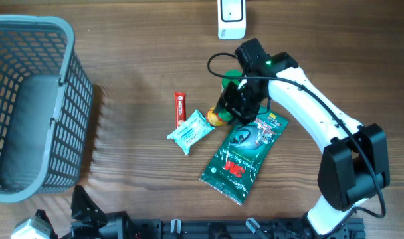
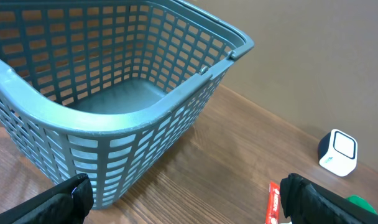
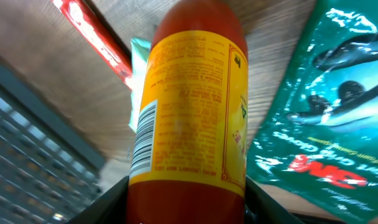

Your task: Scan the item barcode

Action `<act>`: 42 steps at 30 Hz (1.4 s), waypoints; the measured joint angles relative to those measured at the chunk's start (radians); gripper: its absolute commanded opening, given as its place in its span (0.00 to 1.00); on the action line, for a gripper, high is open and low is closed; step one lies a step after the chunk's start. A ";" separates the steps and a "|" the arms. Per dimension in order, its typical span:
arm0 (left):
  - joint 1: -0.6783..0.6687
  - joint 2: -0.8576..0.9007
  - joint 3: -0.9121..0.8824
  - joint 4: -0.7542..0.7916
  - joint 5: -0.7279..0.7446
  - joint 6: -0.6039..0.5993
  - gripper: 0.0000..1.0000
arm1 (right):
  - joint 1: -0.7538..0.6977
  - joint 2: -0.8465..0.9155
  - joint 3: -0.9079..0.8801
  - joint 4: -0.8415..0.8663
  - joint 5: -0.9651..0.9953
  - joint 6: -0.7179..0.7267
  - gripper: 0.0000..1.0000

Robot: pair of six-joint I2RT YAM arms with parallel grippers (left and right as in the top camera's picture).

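Around the bottle (image 3: 189, 106), held near the middle of the tabletop (image 1: 135, 60), several things were crowded. A pale wipes packet (image 1: 191, 131) was pressed against its base on the side toward the basket (image 1: 29, 99), and a red stick sachet (image 1: 179, 108) was seen just beyond that. A green pouch (image 1: 245, 156) was spread just beside the bottle on the robot's side. The white scanner (image 1: 231, 16) was set well beyond the bottle's green cap at the far edge. The right arm was stretched out over the pouch, and the right gripper (image 1: 234, 105) was closed partway onto the bottle's sides, barcode facing its camera. The left gripper (image 2: 189, 202) was held wide apart and empty, far from the bottle, beside the basket.
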 measured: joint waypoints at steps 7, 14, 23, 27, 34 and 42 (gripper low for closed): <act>0.000 0.000 0.000 0.000 0.000 0.000 1.00 | 0.000 0.008 0.084 -0.181 0.152 -0.301 0.56; 0.000 0.000 0.000 0.000 0.000 0.000 1.00 | 0.000 0.009 0.128 -0.185 0.254 -0.642 0.73; 0.000 0.000 0.000 0.000 0.000 0.000 1.00 | 0.056 0.009 0.128 -0.117 0.350 -0.752 0.85; 0.000 0.000 0.000 0.000 0.000 0.000 1.00 | 0.126 0.009 0.129 -0.098 0.350 -0.759 0.87; 0.000 0.000 0.000 0.000 0.000 0.000 1.00 | 0.164 0.011 0.254 -0.095 0.380 -0.723 0.99; 0.000 0.000 0.000 0.000 0.000 0.000 1.00 | 0.164 0.011 0.491 -0.269 0.438 -0.454 0.99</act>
